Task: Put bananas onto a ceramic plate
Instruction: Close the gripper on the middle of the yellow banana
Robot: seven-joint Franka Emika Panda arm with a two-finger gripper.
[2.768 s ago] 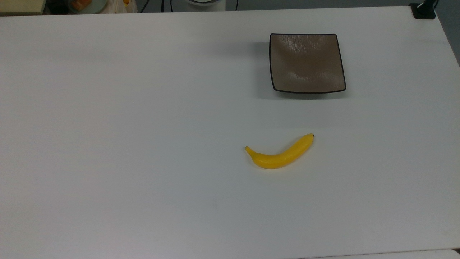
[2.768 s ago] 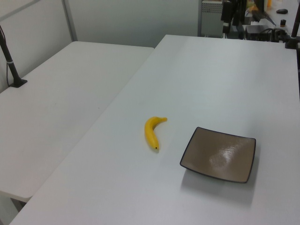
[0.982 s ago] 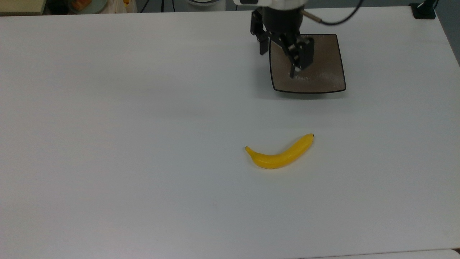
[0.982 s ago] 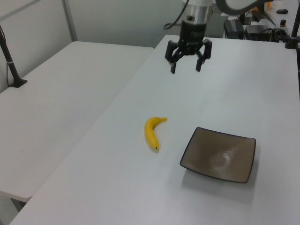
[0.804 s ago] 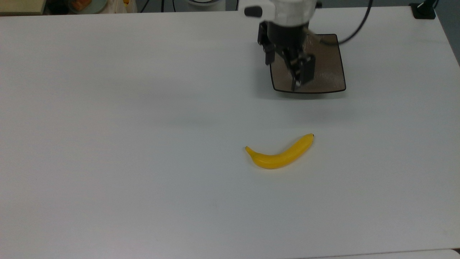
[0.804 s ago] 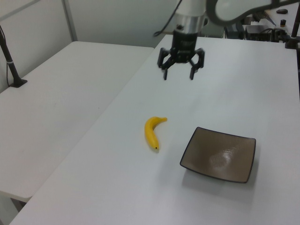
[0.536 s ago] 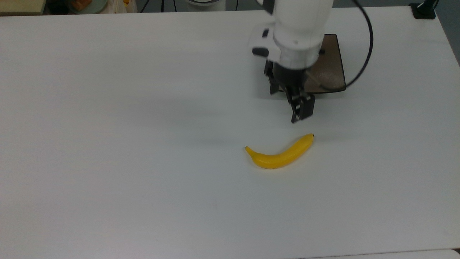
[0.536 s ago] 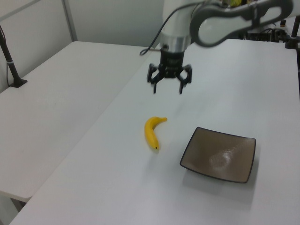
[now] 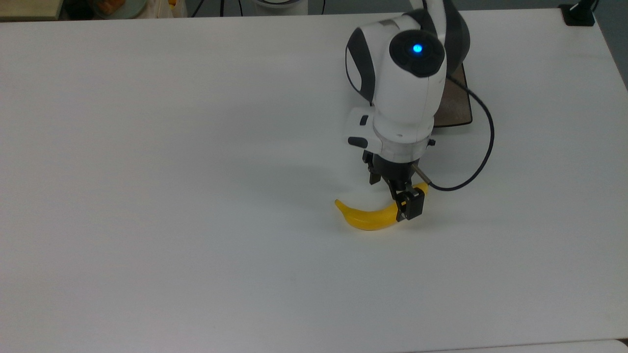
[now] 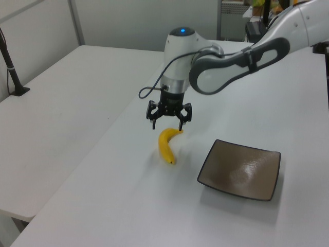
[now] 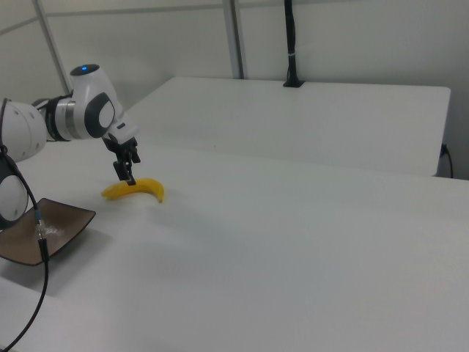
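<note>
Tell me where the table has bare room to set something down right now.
Most of the white table is bare: everything on the top view's left of the banana and the strip below it. It is crowded where the gripper hovers over the banana, beside the ceramic plate.

white table [image 9: 147, 196] spans the top view | second white table [image 10: 61, 113] at the left view's left, abutting | black post [image 10: 10, 67] on it, upper left | black clamp [image 9: 579, 13] top view's upper right corner
</note>
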